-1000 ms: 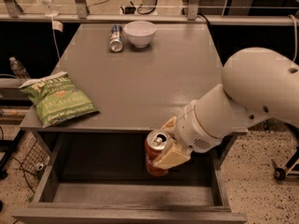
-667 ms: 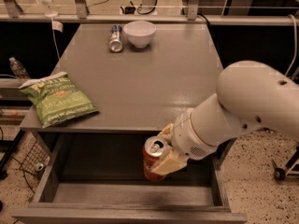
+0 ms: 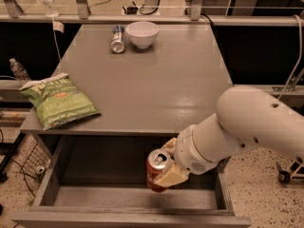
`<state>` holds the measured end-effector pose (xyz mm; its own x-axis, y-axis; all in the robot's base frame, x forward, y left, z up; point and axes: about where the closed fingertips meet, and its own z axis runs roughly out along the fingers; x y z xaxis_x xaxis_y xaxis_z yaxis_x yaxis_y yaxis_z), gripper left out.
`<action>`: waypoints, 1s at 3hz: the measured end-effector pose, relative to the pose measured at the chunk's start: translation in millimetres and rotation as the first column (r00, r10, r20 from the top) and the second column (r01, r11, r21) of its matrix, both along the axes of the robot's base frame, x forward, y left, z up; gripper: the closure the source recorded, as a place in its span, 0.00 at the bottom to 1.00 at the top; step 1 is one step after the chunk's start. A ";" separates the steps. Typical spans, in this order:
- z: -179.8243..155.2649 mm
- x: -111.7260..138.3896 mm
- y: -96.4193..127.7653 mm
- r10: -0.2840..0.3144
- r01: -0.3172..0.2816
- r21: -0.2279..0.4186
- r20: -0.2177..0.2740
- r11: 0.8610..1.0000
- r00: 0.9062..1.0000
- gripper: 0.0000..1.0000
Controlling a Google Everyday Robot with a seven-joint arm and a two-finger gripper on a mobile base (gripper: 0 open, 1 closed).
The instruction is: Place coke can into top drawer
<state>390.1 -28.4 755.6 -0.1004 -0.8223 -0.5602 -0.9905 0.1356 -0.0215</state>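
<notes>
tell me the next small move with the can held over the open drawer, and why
Probably lower it straight down a little. The gripper, over the open top drawer right of its middle, has its jaws shut on the coke can, whose base seems to hang just above the drawer floor.

Red coke can (image 3: 156, 169), silver top up, tilts slightly, low over the floor of the pulled-out grey top drawer (image 3: 109, 197), right of centre, clamped in the tool (image 3: 167, 164).

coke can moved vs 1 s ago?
Yes. The coke can, held in the gripper, has dropped further below the table edge and slightly left, sinking lower into the open top drawer.
</notes>
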 end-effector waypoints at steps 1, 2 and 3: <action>-23.1 5.9 -3.9 -0.026 0.026 -0.004 -0.009 1.000 1.000 1.00; -36.2 8.9 -5.3 -0.039 0.039 0.000 -0.016 0.999 0.999 1.00; -53.1 12.6 -6.2 -0.063 0.063 0.006 -0.003 0.998 0.998 1.00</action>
<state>402.7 -34.6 702.5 -0.1539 -0.8108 -0.5647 -0.9800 0.1980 -0.0172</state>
